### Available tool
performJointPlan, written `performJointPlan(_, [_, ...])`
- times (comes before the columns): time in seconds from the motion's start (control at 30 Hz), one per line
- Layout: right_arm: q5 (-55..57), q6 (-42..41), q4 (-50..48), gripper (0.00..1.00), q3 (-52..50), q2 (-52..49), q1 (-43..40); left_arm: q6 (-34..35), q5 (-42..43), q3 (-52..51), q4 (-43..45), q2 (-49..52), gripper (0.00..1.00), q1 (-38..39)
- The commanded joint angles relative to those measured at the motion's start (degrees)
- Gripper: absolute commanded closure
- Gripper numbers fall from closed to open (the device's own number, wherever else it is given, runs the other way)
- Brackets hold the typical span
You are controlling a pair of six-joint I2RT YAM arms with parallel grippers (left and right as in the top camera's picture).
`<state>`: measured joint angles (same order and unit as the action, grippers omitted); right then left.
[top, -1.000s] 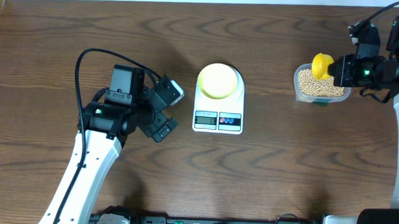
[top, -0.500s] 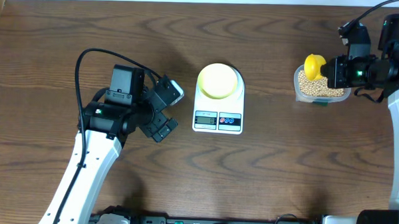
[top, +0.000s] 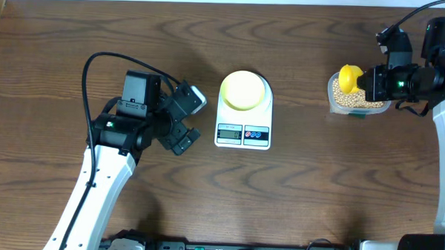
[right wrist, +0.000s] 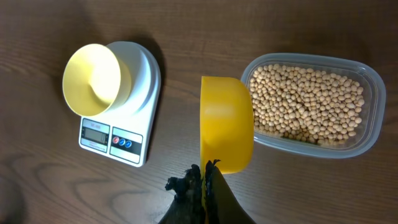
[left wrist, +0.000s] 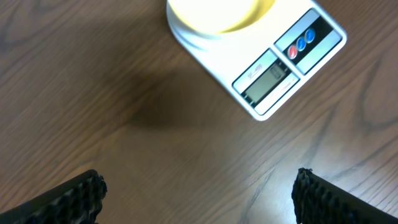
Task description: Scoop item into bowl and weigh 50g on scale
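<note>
Dark wood-grain table (top: pixel 317 180), seen from above and from both wrists: within the past second the right claw (right wrist: pixel 202 183), clenched on the yellow scoop (right wrist: pixel 227 127), has carried it from over the middle of the clear tub (right wrist: pixel 373 124) to the tub's end nearest the scale (right wrist: pixel 146 93). No beans (right wrist: pixel 305 106) can be seen in the scoop from either view, and it looks empty. Whether the shift comes before a dig through the tub, during one or after it cannot be told.

Relative to the right claw, the beans lie in the tub just below and beside the scoop, close ahead of the fingertips. The pale bowl sits on the scale well apart from this claw, farther out past the scoop across bare table. The bowl looks empty, so weighing has not visibly begun.

Opposite, the left claw (left wrist: pixel 198 198) has barely moved and hangs released, fingers spread wide. The scale and bowl lie near, just ahead of its fingertips and untouched.
</note>
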<state>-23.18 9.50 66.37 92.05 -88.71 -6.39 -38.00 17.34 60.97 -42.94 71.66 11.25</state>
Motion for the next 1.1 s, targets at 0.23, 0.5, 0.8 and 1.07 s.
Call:
performJointPlan(0.23, [-0.9, 0.9, 1.2, 0.99, 1.1, -0.1, 0.5, 6.0, 11.3, -0.3, 2.8, -0.6, 0.02, -0.2])
performJointPlan(0.5, [-0.7, 2.0, 2.6, 0.99, 1.1, -0.1, 0.5, 6.8, 12.0, -1.0, 2.9, -3.0, 0.02, -4.6])
performJointPlan(0.8, [-0.7, 1.9, 2.2, 0.99, 1.1, -0.1, 0.5, 6.7, 14.9, -8.0, 5.8, -9.8, 0.03, -9.7])
performJointPlan(1.07, [-0.7, 1.8, 1.8, 0.99, 1.1, -0.1, 0.5, 3.6, 23.3, -13.9, 12.4, -11.7, 0.03, -10.7])
